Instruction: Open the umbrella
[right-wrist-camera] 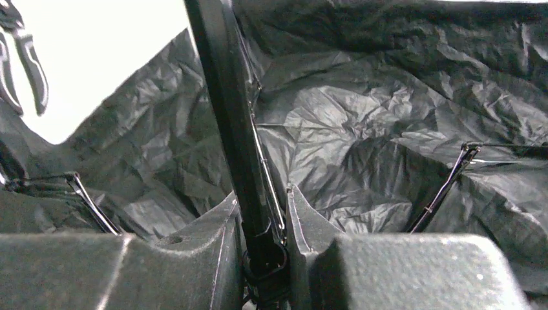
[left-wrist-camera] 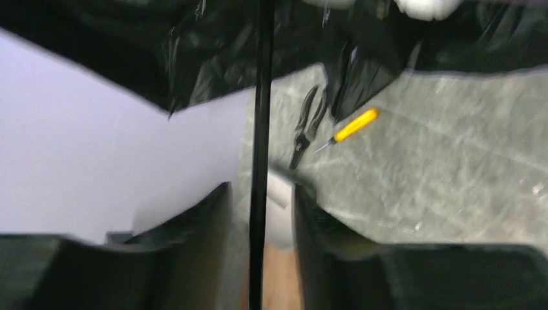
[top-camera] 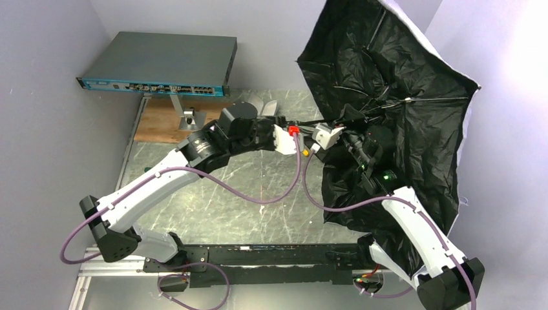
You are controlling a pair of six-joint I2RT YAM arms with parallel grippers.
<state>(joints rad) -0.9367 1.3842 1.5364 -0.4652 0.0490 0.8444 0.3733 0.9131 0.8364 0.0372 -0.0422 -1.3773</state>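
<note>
The umbrella is spread wide at the right, its black lining facing the top view and a pale edge at its rim. Its thin black shaft runs left from the canopy. My left gripper is open. In the left wrist view its jaws stand apart around the shaft, with gaps on both sides. My right gripper reaches into the canopy. In the right wrist view it is shut on the shaft, at the sliding collar, with black fabric and ribs behind.
A network switch stands on a bracket at the back left, above a wooden board. Black pliers and a yellow-handled screwdriver lie on the marble table under the canopy's edge. Walls close in on both sides.
</note>
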